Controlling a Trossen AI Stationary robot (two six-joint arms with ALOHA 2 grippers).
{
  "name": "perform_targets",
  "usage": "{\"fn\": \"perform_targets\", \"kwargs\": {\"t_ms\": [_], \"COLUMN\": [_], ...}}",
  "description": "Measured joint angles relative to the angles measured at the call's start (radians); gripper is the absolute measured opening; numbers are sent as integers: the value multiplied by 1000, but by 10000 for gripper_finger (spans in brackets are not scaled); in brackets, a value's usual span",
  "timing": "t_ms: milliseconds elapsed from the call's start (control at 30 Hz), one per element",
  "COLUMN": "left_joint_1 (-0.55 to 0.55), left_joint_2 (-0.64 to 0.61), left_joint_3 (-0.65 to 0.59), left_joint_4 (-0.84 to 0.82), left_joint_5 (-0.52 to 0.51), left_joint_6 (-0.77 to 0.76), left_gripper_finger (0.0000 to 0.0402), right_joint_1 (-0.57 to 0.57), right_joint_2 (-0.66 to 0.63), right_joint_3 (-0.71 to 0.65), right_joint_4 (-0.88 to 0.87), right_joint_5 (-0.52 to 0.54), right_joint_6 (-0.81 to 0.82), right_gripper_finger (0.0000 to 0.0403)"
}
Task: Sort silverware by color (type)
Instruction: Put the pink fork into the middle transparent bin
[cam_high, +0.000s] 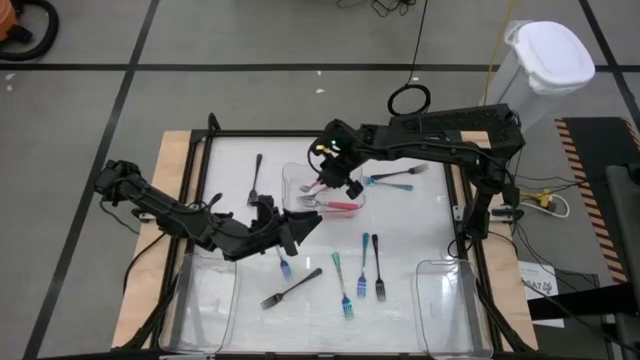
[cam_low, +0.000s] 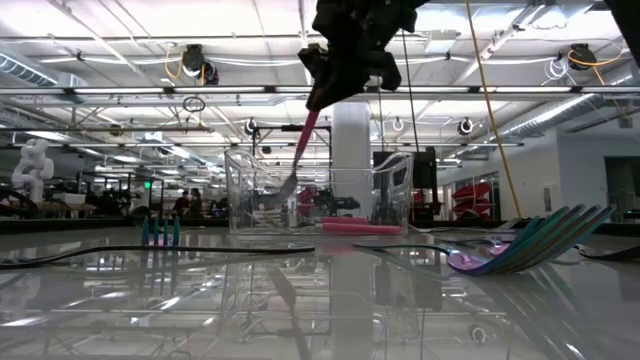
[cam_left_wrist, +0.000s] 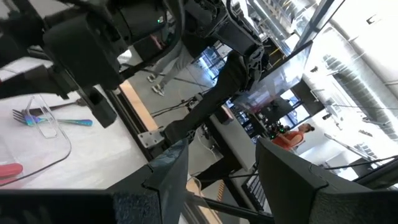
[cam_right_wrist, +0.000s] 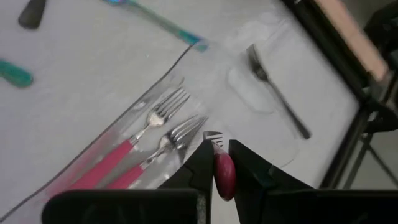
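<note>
The right gripper (cam_right_wrist: 217, 163) hung over a clear rectangular plastic tray (cam_high: 292, 176) at the middle of the table, its fingers pinched on a pink-handled metal fork (cam_low: 299, 151) that dangled tines-down inside the tray's walls. 2 more pink-handled forks (cam_right_wrist: 127, 154) already lay side by side on the tray floor. The left gripper (cam_high: 303, 227) waited high over the table just in front of that tray, fingers parted about halfway and holding nothing.

The fork hung at a tilt, gripped near the handle end; let go from that height, it could bounce off the forks below or catch its tines on the tray wall and tip out. The 2 arms were also close together, so a careless retreat risked a bump.

Teal-handled forks (cam_high: 361, 266) and dark grey all-metal forks (cam_high: 291, 288) lay scattered over the glossy white tabletop (cam_high: 420, 225), unsorted, with 1 dark fork (cam_high: 257, 177) beside the tray and 2 more clear trays (cam_high: 448, 305) at the near edge. Beyond stretched a bright industrial hall with overhead lights, where a person in orange (cam_left_wrist: 297, 135) stood far off.
</note>
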Motion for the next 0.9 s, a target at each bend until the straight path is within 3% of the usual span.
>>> {"fn": "perform_targets", "kwargs": {"t_ms": [900], "left_joint_1": [5], "left_joint_2": [0], "left_joint_3": [0], "left_joint_4": [-35], "left_joint_5": [0], "left_joint_6": [-2], "left_gripper_finger": [187], "right_joint_1": [-15], "right_joint_2": [61], "right_joint_3": [0], "right_joint_4": [47], "right_joint_5": [-83], "right_joint_6": [54], "right_gripper_finger": [40]}}
